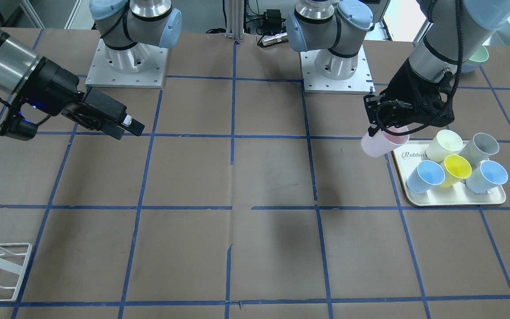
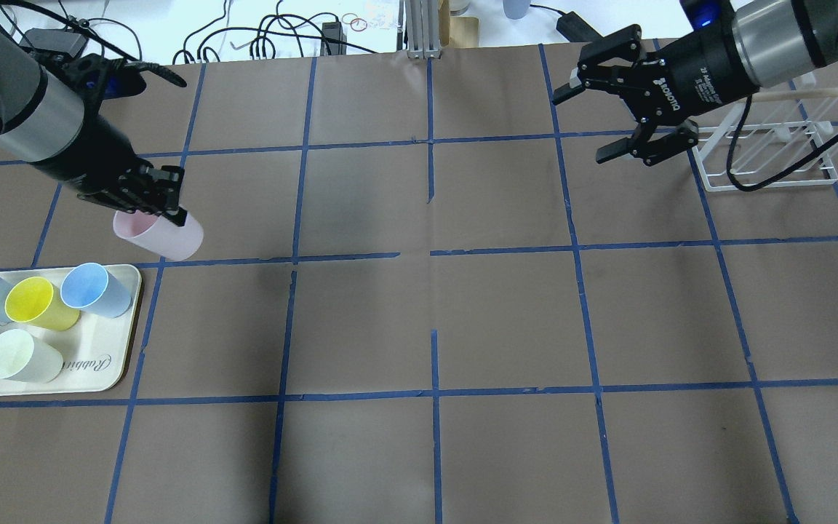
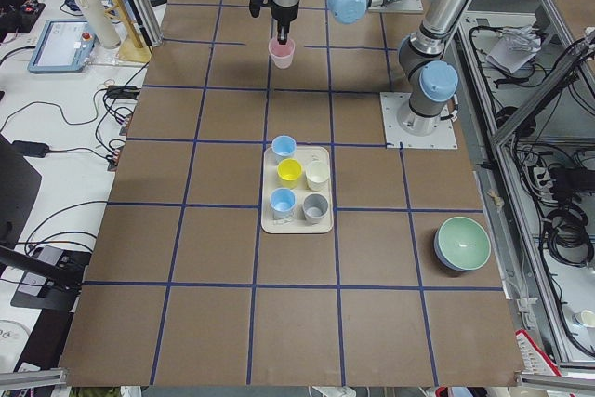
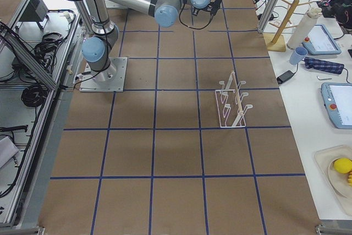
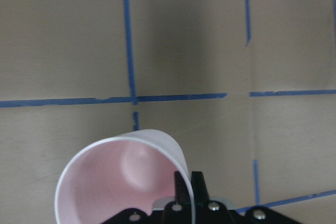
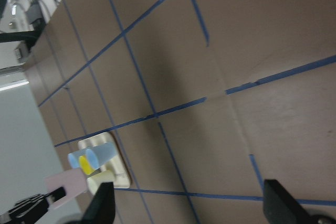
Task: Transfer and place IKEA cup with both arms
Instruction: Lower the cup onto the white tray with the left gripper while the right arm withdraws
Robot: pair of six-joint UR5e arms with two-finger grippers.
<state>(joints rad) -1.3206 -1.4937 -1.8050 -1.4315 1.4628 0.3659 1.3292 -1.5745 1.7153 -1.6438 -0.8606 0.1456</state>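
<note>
The pale pink IKEA cup [image 2: 161, 234] hangs tilted above the table, just off the tray's far corner. My left gripper [image 2: 164, 211] is shut on its rim, one finger inside and one outside. The left wrist view shows the cup's open mouth [image 5: 121, 182] and the fingers [image 5: 190, 187] pinching its wall. In the front-facing view the cup [image 1: 381, 142] is at the right, under the left gripper [image 1: 385, 129]. My right gripper [image 2: 585, 122] is open and empty, held in the air near the rack and well apart from the cup. It shows at the left in the front-facing view [image 1: 126, 130].
A cream tray [image 2: 121, 364] at the table's left holds two light blue cups, a yellow cup [image 2: 37, 302], a cream cup and a grey cup. A white wire rack [image 2: 768, 156] stands at the far right. A green bowl [image 3: 462, 244] sits near the left end.
</note>
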